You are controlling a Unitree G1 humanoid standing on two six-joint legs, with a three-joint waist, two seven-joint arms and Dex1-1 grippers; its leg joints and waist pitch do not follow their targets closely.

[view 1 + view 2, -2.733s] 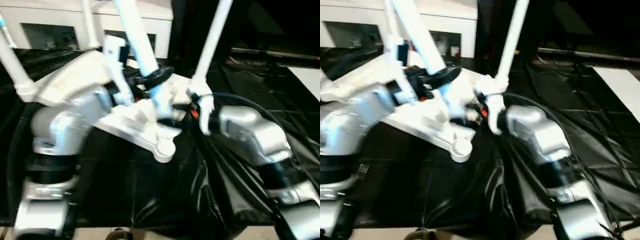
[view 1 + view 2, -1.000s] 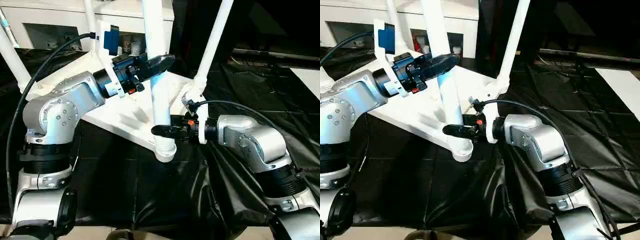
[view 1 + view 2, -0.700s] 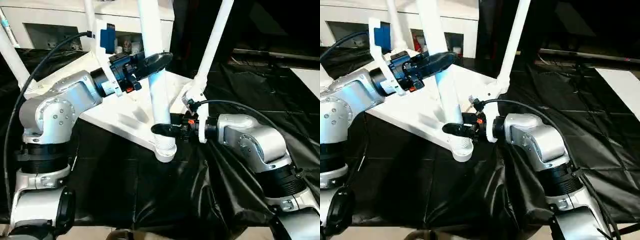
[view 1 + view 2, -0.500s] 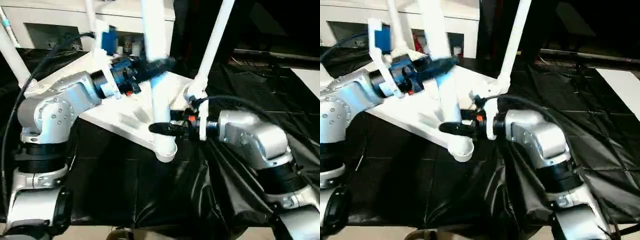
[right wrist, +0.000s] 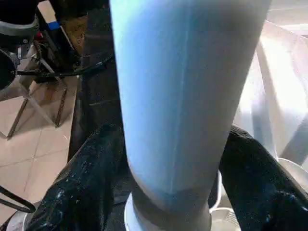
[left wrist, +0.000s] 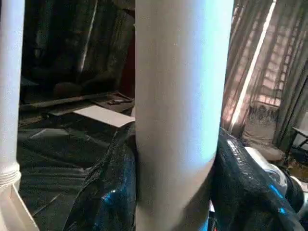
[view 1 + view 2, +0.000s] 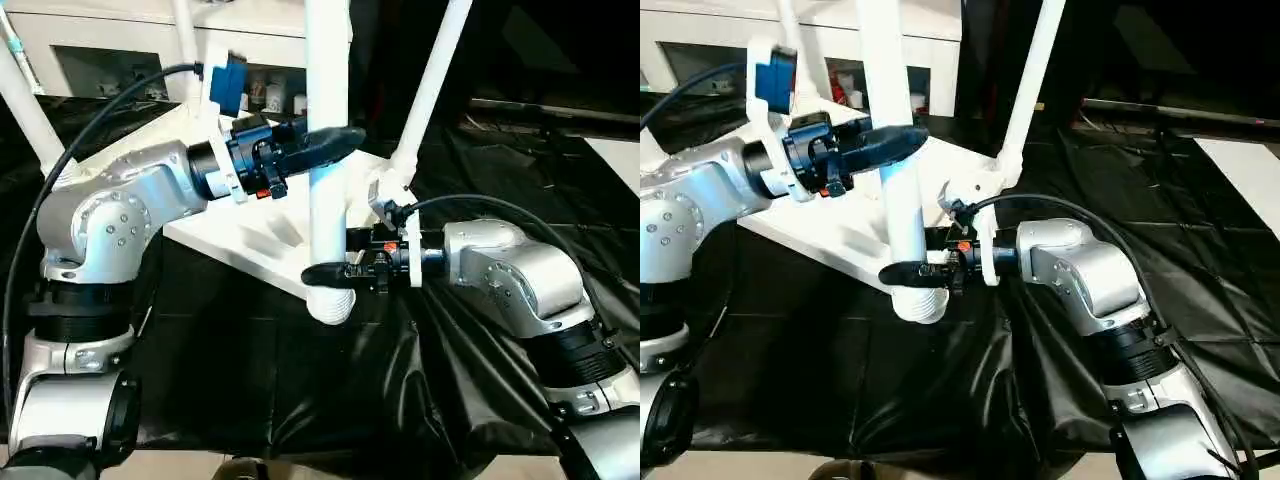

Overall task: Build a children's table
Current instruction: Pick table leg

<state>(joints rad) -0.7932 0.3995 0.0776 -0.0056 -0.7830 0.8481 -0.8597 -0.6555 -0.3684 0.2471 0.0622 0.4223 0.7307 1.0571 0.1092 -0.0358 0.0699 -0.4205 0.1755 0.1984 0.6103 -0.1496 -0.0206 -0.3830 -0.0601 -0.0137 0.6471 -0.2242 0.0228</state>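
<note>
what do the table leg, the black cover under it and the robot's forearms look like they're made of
Table leg: looks like moulded white plastic, smooth with a soft sheen and a ribbed end at the socket.
Black cover: seems thin plastic sheeting, glossy, creased and wrinkled with bright highlights.
Forearms: appear to be silver metal or metallic-painted casing, satin finish with visible screws on the left one; which of the two is unclear.

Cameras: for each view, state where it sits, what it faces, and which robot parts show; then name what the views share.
Left eye view: head, looking down over both silver forearms at the upside-down table top; left tool and right tool are at the near leg.
Right eye view: the same scene from slightly to the side.
Left wrist view: along its black fingers flanking that leg.
Right wrist view: along its fingers, near the leg's base.
Shared: the near leg.
</note>
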